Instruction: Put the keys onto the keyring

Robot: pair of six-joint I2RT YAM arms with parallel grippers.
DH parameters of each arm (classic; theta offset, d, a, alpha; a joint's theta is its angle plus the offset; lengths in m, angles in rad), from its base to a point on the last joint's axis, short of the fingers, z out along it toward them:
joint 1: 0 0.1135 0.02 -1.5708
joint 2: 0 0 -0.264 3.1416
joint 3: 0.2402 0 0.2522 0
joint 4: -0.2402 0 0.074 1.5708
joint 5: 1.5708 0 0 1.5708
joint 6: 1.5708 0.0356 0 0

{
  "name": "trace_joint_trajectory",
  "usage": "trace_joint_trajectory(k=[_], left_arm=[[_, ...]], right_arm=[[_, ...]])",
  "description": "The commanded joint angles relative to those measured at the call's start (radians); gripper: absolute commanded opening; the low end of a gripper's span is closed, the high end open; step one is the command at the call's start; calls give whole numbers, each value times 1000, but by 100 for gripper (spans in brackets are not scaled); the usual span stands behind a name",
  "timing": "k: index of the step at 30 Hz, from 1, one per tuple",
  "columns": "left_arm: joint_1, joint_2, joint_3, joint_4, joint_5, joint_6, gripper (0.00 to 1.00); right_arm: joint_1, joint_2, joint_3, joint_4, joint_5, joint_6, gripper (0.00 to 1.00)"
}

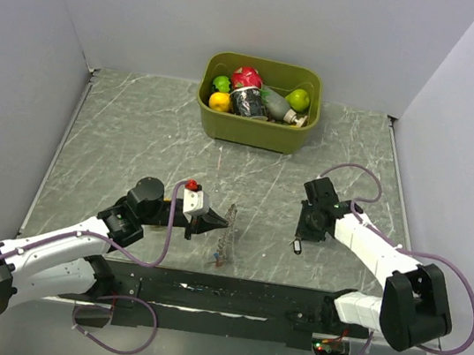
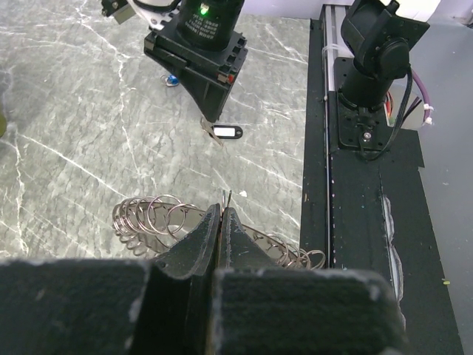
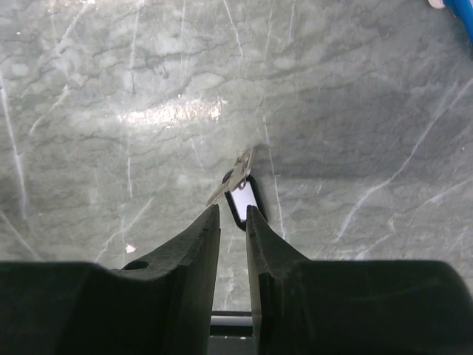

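Left hand is clenched on the rim of the large grey-brown keyring of coiled wire loops, near the middle of the grey marbled table. The small metal key with a black-framed white plastic head is seen at the tips of the right hand, right of the ring. Its fingers are narrowly apart, and a grasp cannot be told. The head should be pinched squarely, with the blade left free for threading.

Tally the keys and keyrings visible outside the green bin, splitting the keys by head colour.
keyring: 1
black-headed key: 1
blue-headed key: 2
red-headed key: 1
Total: 5
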Motion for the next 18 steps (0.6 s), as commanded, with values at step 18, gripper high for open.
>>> trace_joint_trajectory(k=[18], left_arm=[[6, -29, 42, 64, 25, -7, 1]], right_arm=[[-19, 103, 30, -19, -1, 23, 19]])
